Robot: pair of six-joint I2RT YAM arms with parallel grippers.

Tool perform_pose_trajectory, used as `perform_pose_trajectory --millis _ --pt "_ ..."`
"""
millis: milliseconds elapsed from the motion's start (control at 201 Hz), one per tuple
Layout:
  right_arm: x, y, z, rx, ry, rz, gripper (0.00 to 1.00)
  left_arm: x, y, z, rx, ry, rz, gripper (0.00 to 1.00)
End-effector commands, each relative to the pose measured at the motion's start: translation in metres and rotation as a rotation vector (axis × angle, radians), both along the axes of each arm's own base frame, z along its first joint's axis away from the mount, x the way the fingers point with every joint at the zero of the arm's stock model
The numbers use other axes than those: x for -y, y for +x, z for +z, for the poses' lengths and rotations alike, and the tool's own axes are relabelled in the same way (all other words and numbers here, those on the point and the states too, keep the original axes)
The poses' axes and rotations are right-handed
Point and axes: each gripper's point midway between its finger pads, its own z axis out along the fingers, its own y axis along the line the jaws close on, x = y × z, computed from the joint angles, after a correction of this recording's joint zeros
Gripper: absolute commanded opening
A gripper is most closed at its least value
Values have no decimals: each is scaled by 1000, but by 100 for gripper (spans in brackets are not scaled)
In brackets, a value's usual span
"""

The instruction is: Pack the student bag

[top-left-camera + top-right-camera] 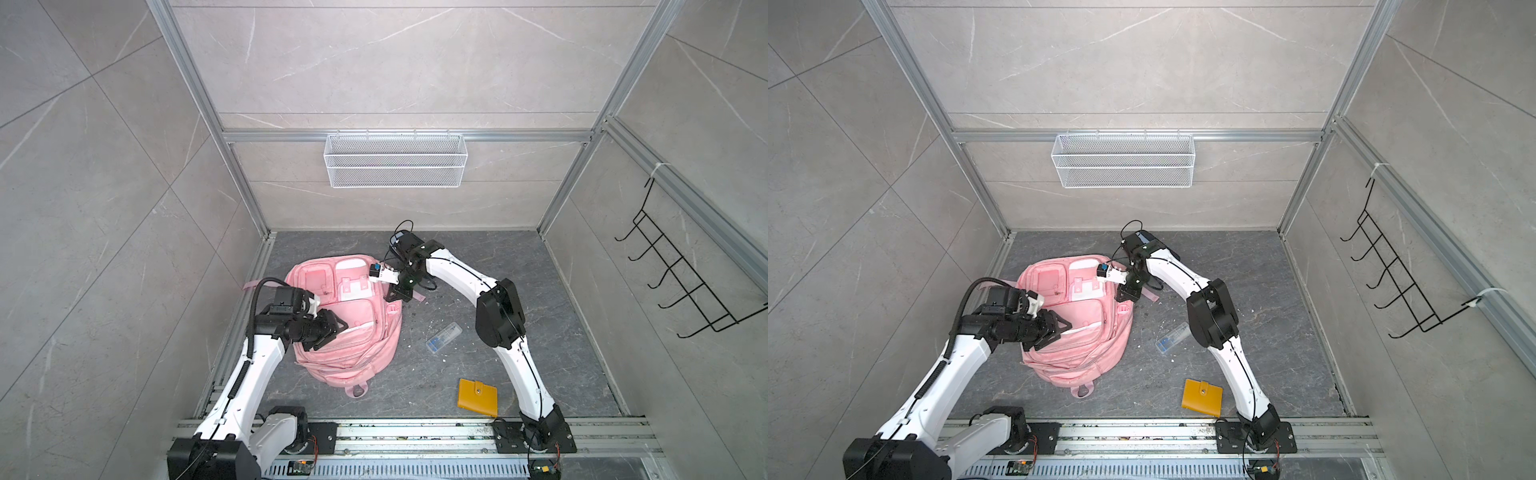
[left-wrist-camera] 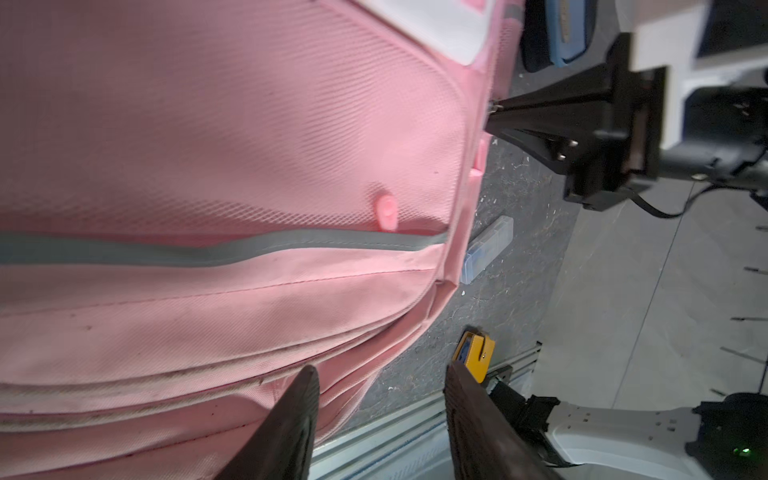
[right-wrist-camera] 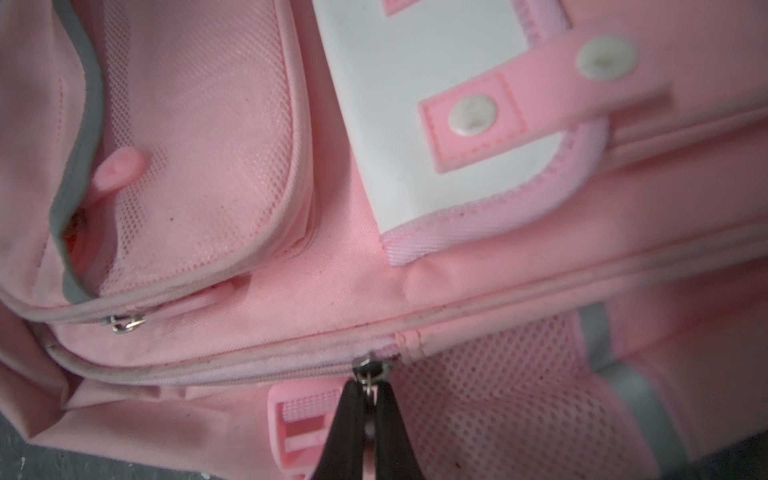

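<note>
A dark grey marbled desk is sitting inside pale tiled walls, with a white wire basket hanging on the back wall, well beyond both hands. The student bag is lying flat on the desk, front pockets facing up, directly beneath the left hand and touching the right hand at its side edge. The left hand is hovering over the bag's lower front pocket, its fingers spread apart and grasping nothing. The right hand is clenching its fingertips on a small metal zip pull beside the mesh side pocket. A clear plastic box is lying on the desk on the near side of the right hand, next to that arm's elbow. A yellow wallet is lying much closer in than the right hand, near its arm's base.
</note>
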Motion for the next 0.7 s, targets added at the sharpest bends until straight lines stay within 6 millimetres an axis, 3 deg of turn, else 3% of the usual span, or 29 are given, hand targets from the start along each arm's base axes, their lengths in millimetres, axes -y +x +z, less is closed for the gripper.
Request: perform_pose_trajectory --millis 0,239,483,697 --pt "8 11 23 50 -12 -106 0 5 -5 6 98 115 -145 52" --pt "21 47 38 68 16 -280 0 29 6 0 226 355 -369 56" --pt "22 52 37 39 21 -329 0 34 24 -18 278 517 -481 57" --pt "21 52 33 20 17 -350 0 49 25 -29 311 598 -635 58"
